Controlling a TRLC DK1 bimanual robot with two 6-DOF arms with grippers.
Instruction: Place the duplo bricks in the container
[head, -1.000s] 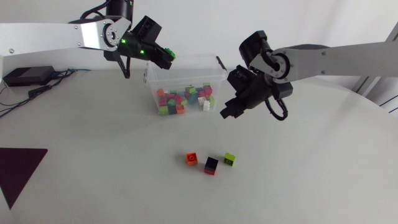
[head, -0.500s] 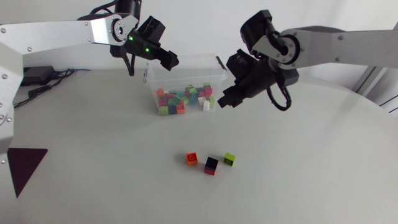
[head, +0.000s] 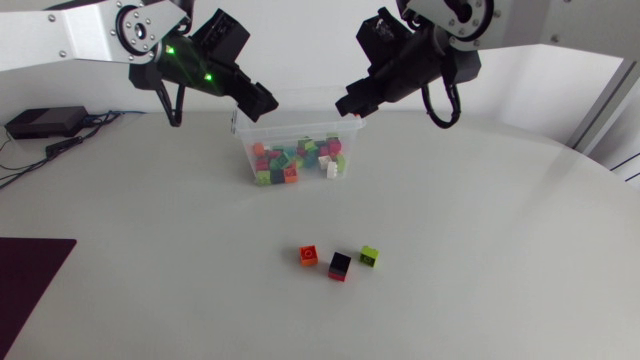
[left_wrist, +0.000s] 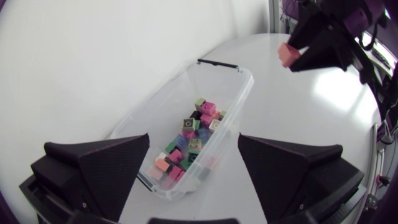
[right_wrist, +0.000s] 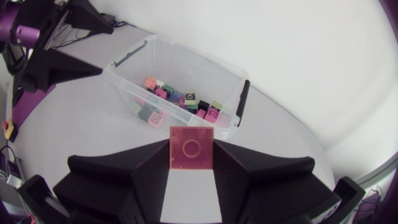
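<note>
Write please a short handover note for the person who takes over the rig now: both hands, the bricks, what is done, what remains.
Left hand: open, empty, raised over the left end of the container.
Right hand: shut on a pink-red brick, raised by the container's right end, not yet released.
Done: many bricks lie in the container.
Left: drop the held brick in; then the orange brick, black brick and green brick, lying on the table in front of the container.
</note>
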